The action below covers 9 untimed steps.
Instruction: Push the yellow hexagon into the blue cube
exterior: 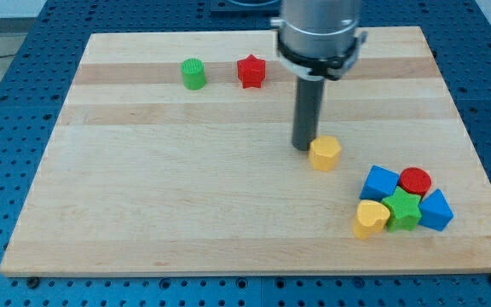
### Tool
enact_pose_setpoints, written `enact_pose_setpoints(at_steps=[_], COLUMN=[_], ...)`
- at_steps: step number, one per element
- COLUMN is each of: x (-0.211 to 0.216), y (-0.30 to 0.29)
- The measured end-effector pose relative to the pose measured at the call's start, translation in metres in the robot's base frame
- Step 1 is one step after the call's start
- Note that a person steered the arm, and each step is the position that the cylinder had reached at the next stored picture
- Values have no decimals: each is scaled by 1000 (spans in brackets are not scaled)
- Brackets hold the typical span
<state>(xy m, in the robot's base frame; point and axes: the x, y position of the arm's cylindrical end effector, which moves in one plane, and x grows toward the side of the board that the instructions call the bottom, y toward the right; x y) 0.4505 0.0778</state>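
The yellow hexagon lies right of the board's middle. My tip stands right at its upper left side, touching or nearly touching it. The blue cube sits lower right of the hexagon, at the left top of a tight cluster of blocks. A short gap of bare wood separates the hexagon from the cube.
The cluster also holds a red cylinder, a green star, a yellow heart and a blue triangular block. A green cylinder and a red star sit near the view's top. The wooden board lies on a blue table.
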Motion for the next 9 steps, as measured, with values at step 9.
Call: enact_pose_setpoints(at_steps=[9], x=[-64], y=[43])
